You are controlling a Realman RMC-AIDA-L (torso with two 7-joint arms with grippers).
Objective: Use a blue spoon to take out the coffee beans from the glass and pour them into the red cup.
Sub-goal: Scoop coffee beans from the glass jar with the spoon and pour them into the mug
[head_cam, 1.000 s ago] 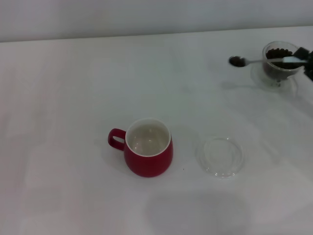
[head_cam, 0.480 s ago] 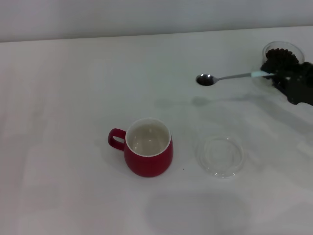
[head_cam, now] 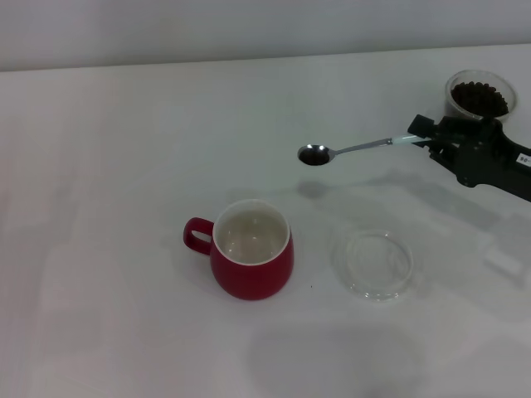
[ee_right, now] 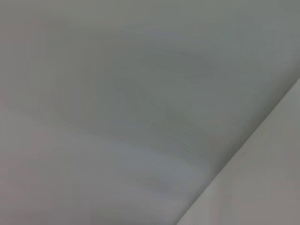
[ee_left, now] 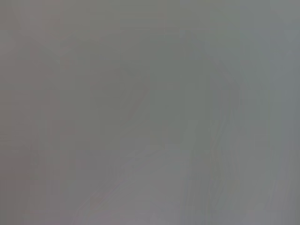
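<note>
While my head camera looks down on the white table (head_cam: 124,124), I see the right gripper (head_cam: 433,143) reaching in from the right edge, raised above the surface, its black fingers closed on the pale handle end of the blue spoon (head_cam: 357,148). From that grip the spoon runs out toward the middle of the table, nearly level, with its metal bowl at the far tip — and the bowl carries a small dark load that I read as coffee beans (head_cam: 313,154), though I cannot pick out single beans there. A soft shadow of the bowl lies on the table just below it.

Behind the gripper, in the far right corner, stands the glass (head_cam: 478,94), upright, with a heap of dark beans inside. It is apart from the gripper, just beyond it.

Nearer to me, around the centre of the table, the red cup (head_cam: 250,249) sits upright, its loop handle pointing to my left and its white inside showing no beans that I can make out. The spoon's bowl hangs beyond the cup and a little to its right, not over the rim. Just to the right of the cup lies a flat clear glass saucer (head_cam: 372,264), not touching it.

My left gripper is nowhere in the head view — both wrist cameras give me only plain grey.
</note>
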